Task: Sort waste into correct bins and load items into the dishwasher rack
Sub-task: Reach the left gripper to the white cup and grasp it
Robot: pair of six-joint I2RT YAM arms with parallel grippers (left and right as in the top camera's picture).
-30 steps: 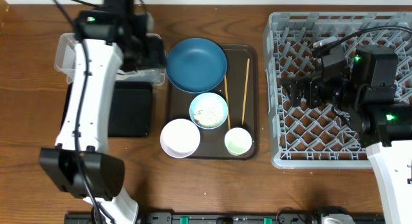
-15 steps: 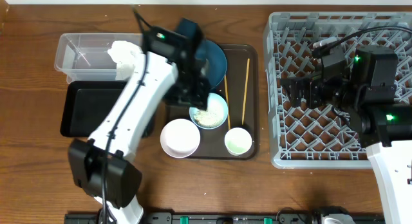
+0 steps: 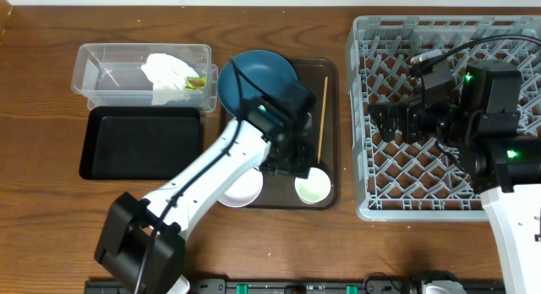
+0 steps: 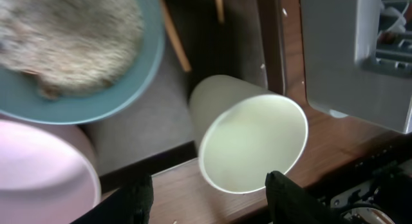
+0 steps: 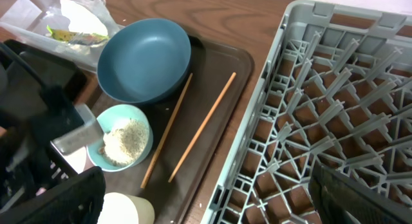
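My left gripper point(image 3: 294, 166) point(image 4: 215, 199) is open and empty, low over the brown tray just beside the small white cup point(image 3: 313, 187) point(image 4: 254, 137). The light blue bowl point(image 4: 64, 44) point(image 5: 122, 137) holds whitish rice scraps and the white bowl point(image 3: 241, 191) point(image 4: 38, 176) lies next to it. The dark blue dish point(image 3: 258, 74) and chopsticks point(image 3: 322, 117) point(image 5: 203, 127) are on the tray. The napkin point(image 3: 169, 69) and yellow-green wrapper point(image 3: 196, 81) lie in the clear tub point(image 3: 101, 74). My right gripper point(image 3: 387, 123) point(image 5: 206, 205) is open over the grey rack point(image 3: 448, 40).
The black tray point(image 3: 139, 142) lies in front of the clear tub at the left. The dark brown serving tray point(image 3: 331, 91) sits between the bins and the rack. My left arm crosses the table from the front left and covers the light blue bowl in the overhead view.
My left arm has swung from over the clear tub to the right and front, down to the cup. The napkin and wrapper now show in the tub. The right arm has not moved.
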